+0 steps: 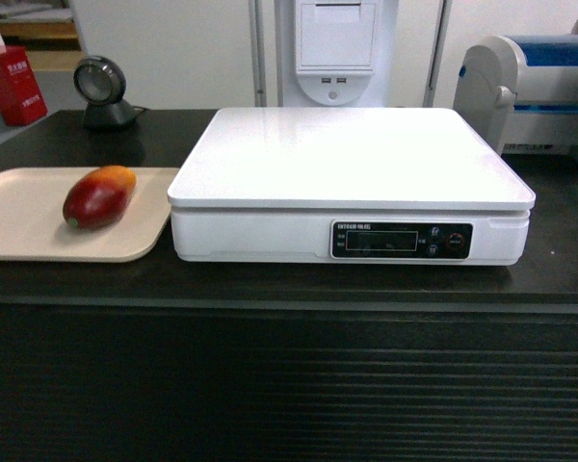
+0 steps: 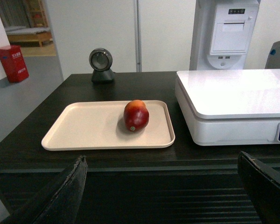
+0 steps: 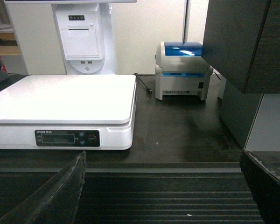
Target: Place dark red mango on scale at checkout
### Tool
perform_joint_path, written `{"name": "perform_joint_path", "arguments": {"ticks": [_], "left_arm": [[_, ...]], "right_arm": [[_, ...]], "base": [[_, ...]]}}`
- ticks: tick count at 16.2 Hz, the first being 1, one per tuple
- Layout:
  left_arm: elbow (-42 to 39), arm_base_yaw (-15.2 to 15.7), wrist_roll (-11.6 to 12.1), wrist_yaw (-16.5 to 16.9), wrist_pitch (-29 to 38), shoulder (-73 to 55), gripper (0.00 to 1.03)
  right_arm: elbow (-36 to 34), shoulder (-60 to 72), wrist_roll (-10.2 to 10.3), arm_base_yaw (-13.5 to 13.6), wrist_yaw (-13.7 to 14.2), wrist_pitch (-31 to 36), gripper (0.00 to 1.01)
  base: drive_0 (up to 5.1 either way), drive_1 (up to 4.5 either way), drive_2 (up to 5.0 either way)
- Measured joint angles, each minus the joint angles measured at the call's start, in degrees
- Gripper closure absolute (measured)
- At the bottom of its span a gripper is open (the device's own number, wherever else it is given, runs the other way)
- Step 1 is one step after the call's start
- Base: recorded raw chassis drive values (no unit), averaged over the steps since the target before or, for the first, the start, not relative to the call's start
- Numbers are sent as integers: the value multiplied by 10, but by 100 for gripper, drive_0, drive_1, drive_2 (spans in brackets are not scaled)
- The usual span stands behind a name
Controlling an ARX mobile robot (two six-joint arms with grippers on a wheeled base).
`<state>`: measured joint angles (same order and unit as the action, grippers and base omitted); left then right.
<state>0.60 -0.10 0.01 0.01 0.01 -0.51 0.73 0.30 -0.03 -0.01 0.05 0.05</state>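
Both hands hang open and empty short of the black-topped bench point(image 1: 77, 279), so I'd bring the left hand point(image 2: 163, 186) over the glossy dark red oval mango point(image 2: 136, 115) on the beige tray point(image 2: 79, 130), gripping its middle before crossing to the white box scale point(image 1: 352, 154).

The dark red mango point(image 2: 136, 115) lies on the beige tray point(image 2: 84, 128), right of the tray's middle, its yellow-orange end turned away toward the top of the frame. The tray sits on the black top of the checkout point(image 2: 28, 144), whose ribbed front runs along the bottom. Just right of the tray — apart from it — stands the scale point(image 2: 233, 100), its white platter bare and glossy, a sliver of its dark display at the right edge. At upper centre-left a round black scanner point(image 2: 101, 65) stands at the counter's back. In the lower corners the left gripper point(image 2: 163, 191) shows two dark fingertips point(image 2: 67, 193) spread wide — nothing between them.
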Motion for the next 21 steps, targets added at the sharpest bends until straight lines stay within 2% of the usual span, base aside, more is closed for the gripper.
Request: {"name": "perform_joint_path", "arguments": {"ticks": [21], "left_arm": [[0,0,0,0,-2,0,5]], "right_arm": [[0,0,0,0,0,-3,3]], "base": [[0,0,0]]}}
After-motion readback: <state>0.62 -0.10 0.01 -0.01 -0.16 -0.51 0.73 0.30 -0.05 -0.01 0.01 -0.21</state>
